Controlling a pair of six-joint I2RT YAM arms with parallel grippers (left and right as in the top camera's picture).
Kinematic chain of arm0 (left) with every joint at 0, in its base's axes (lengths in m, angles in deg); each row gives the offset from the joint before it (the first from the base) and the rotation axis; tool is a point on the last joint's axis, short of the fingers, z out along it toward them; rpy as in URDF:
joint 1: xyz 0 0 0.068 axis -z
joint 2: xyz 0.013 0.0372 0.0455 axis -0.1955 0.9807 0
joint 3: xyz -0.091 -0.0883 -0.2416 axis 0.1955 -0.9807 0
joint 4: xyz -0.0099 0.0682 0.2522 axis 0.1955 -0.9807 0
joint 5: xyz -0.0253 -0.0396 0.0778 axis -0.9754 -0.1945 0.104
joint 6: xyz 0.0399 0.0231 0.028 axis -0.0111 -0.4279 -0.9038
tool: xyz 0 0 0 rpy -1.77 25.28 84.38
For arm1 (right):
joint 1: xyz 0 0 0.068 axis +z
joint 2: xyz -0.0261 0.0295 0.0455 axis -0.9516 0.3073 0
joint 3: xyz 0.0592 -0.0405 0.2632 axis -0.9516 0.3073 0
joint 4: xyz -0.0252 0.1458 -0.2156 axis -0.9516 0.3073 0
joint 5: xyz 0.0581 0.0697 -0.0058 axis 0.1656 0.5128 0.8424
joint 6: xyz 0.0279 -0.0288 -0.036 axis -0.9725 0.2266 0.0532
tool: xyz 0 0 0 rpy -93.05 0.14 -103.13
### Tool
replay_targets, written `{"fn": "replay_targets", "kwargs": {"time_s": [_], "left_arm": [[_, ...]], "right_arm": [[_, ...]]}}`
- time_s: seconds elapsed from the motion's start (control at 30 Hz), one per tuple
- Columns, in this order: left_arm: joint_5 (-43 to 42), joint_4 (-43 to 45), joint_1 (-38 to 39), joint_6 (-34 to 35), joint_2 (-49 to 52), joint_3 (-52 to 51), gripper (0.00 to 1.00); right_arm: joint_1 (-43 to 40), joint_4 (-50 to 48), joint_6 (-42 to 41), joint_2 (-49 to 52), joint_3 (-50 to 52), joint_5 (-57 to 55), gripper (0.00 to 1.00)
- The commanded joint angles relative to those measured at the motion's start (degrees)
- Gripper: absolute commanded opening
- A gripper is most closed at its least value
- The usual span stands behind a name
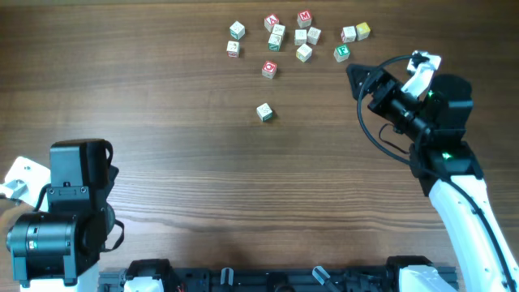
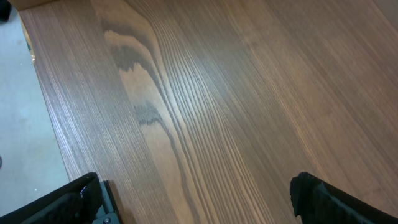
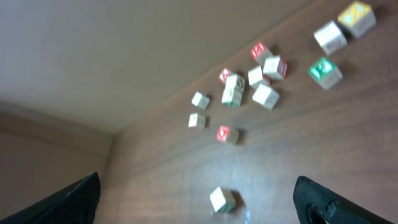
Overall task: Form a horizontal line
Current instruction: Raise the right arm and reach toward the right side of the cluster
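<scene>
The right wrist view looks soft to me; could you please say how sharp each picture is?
Right wrist: blurred, the letter cubes smeared, letters unreadable. Overhead: sharp, evenly lit, small shadows on the table. Left wrist: wood grain crisp, mild sheen, no cubes visible.

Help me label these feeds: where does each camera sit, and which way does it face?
Overhead: above the table, looking straight down; shows left arm, right arm and scattered letter cubes.
Left wrist: on the left arm, facing bare wood; open fingertips of the left hand at lower corners.
Right wrist: on the right arm, facing the cubes obliquely; fingertips of the right hand at lower corners.
Overhead and right wrist share the lone cube.
</scene>
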Motion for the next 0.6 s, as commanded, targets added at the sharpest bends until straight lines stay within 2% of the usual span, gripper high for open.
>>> {"fn": "replay_targets", "kwargs": {"time_s": [0.0,0.27,0.57], "left_arm": [[-0.2,0.0,-0.4,0.7,0.0,-0.2,1.00],[-0.2,0.0,-0.4,0.7,0.0,-0.2,1.00],[-0.2,0.0,-0.4,0.7,0.0,-0.2,1.00]], "right_arm": [[-0.2,-3.3,0.2,3.3,-1.3,-2.1,1.00],[0.2,-7.8,-0.6,11.8,-5.2,-2.1,1.00],[3.5,-7.9,-0.7,23.2,-16.4,-4.2,1.00]]}}
